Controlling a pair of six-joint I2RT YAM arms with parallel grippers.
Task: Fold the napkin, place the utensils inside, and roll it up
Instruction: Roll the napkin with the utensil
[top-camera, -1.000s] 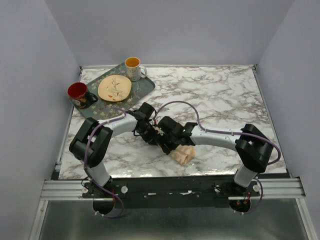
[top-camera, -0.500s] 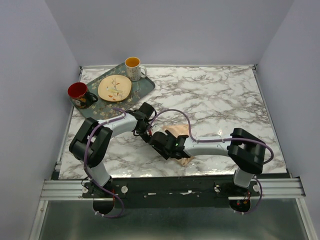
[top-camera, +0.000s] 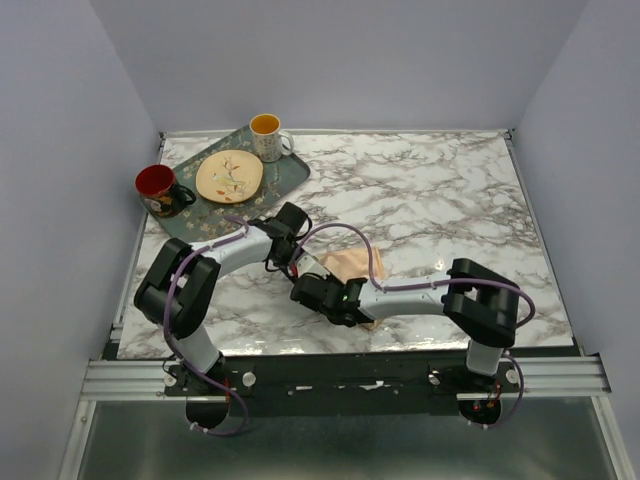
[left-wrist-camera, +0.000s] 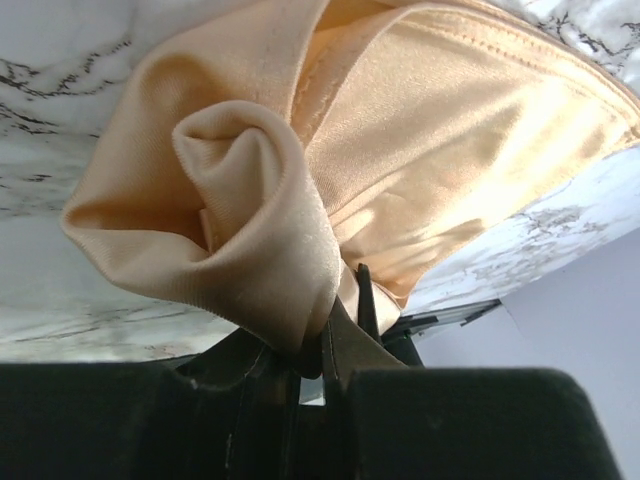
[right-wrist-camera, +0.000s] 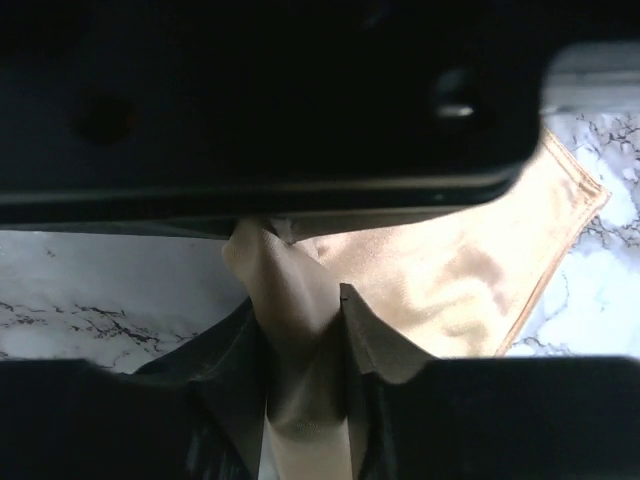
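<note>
The peach-tan napkin (top-camera: 352, 264) lies bunched on the marble between the two arms. In the left wrist view its near end is a loose roll (left-wrist-camera: 250, 210). My left gripper (top-camera: 296, 267) comes at it from the left, jaws nearly together with a fold pinched between them (left-wrist-camera: 340, 320). My right gripper (top-camera: 311, 285) sits low at the napkin's near-left end. A band of the napkin (right-wrist-camera: 450, 270) fills the gap between its fingers (right-wrist-camera: 300, 310). The utensils are hidden.
A green tray (top-camera: 292, 176) at the back left carries a cream floral plate (top-camera: 229, 176) and a white mug with an orange inside (top-camera: 266, 136). A red mug (top-camera: 157, 187) stands at the tray's left end. The left arm's black link crosses the top of the right wrist view.
My right gripper has turned, sunk a little and narrowed its jaws onto the cloth. More napkin now shows behind it. The left gripper has barely moved.
</note>
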